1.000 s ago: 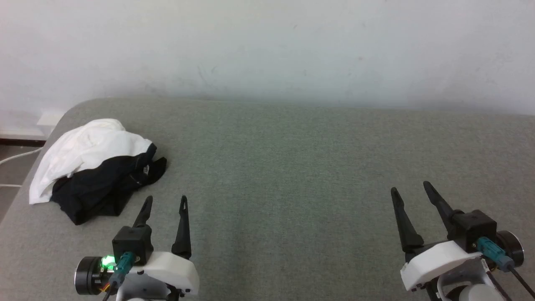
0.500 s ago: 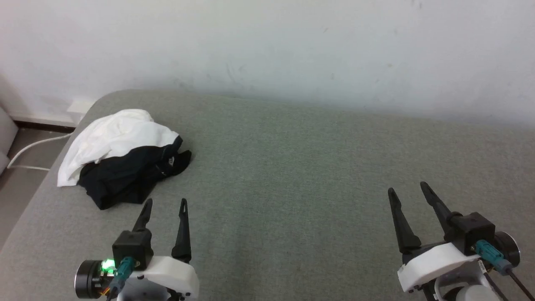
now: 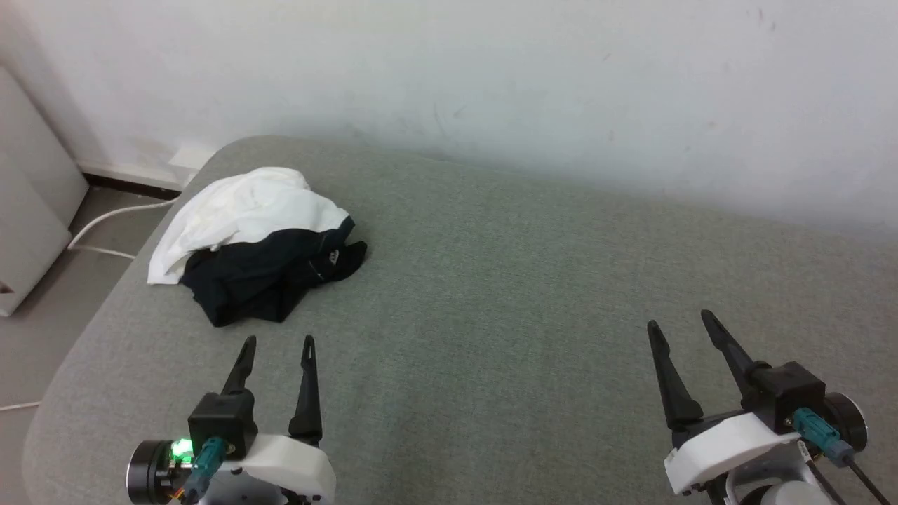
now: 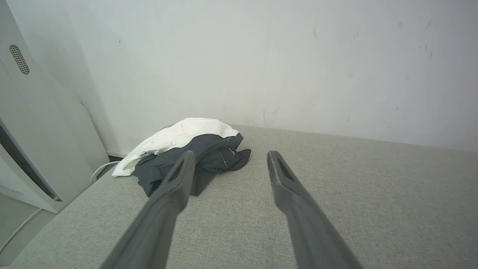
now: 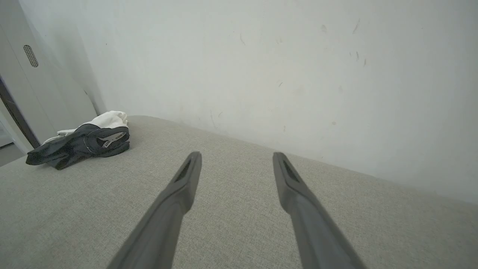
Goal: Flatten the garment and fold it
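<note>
Head view first: one garment [image 3: 259, 245], bunched in a heap at the far left of the grey padded surface [image 3: 491, 280], white cloth on the far side and black on the near side. There are two hands. The left hand [image 3: 278, 341] hovers near left, just short of the heap, its two fingers spread and holding nothing. The right hand [image 3: 678, 319] sits near right, well apart from the garment, also spread wide and empty. This view also takes in the floor [image 3: 70, 301] with a white cable [image 3: 105, 221] on it.

Left wrist view: two dark fingers [image 4: 171, 186] apart, with the heap straight ahead behind the left one. Here a white unit [image 4: 37, 123] with a vent grille stands left, against the wall [image 4: 298, 56].

Right wrist view: two fingers [image 5: 183, 183] apart over bare fabric, the garment far off to the left. This angle brings out one pale tag [image 5: 112, 137] in the black cloth, its print too small to read.
</note>
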`<state>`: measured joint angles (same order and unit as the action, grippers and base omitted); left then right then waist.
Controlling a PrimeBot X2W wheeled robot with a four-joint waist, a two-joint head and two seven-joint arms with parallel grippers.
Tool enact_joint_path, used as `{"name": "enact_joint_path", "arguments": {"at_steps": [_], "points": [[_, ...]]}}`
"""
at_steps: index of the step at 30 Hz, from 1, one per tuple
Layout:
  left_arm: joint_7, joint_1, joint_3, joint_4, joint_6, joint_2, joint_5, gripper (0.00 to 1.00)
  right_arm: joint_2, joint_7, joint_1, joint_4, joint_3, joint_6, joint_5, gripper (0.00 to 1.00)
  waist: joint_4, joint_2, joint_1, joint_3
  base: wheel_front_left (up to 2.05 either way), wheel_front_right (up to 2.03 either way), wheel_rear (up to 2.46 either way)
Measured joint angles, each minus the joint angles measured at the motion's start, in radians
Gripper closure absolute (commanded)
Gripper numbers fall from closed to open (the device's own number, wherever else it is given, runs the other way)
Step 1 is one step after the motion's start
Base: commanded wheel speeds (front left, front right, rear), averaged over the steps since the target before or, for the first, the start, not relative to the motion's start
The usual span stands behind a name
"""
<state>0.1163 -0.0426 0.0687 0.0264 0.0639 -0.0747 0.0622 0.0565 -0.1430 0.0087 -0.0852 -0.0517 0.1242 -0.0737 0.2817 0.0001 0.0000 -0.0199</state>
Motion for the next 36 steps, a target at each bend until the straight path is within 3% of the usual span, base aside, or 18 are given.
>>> {"name": "enact_joint_path", "arguments": {"at_steps": [36], "points": [[0.069, -0.017, 0.057, 0.010, 0.055, -0.027, 0.044, 0.00, 0.000, -0.067, -0.004, -0.081, -0.032, 0.000, -0.017, 0.00, 0.163, 0.0000, 0.0000, -0.007, 0.00, 0.00, 0.00]]}}
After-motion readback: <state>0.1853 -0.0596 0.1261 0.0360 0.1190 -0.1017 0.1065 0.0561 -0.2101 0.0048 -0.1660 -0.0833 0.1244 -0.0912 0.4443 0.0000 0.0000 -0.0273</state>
